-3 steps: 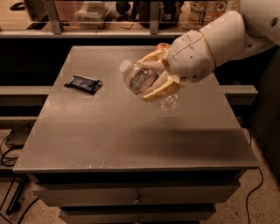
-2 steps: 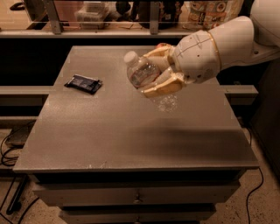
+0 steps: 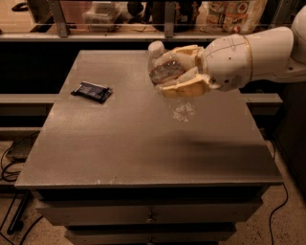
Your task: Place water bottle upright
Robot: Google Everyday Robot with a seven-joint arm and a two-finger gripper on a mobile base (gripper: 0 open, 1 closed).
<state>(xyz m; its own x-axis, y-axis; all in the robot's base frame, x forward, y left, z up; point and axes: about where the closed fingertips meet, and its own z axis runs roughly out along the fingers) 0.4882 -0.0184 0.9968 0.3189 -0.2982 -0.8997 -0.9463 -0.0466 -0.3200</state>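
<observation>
The water bottle (image 3: pixel 168 76) is a clear ribbed plastic bottle with a white cap. It is held in the air above the grey table (image 3: pixel 143 139), tilted, with the cap up and to the left and its bottom end hanging lower right. My gripper (image 3: pixel 178 72) is shut on the bottle's upper body, its cream fingers (image 3: pixel 184 88) above and below it. The gripper reaches in from the right, over the table's right half toward the back.
A dark flat snack packet (image 3: pixel 92 91) lies on the table's left side toward the back. A shelf with bags and containers (image 3: pixel 229 14) runs behind the table. Drawers sit under the tabletop, and cables lie on the floor at left.
The gripper has risen and moved right with the bottle. The bottle has turned more upright, its cap now pointing up and left.
</observation>
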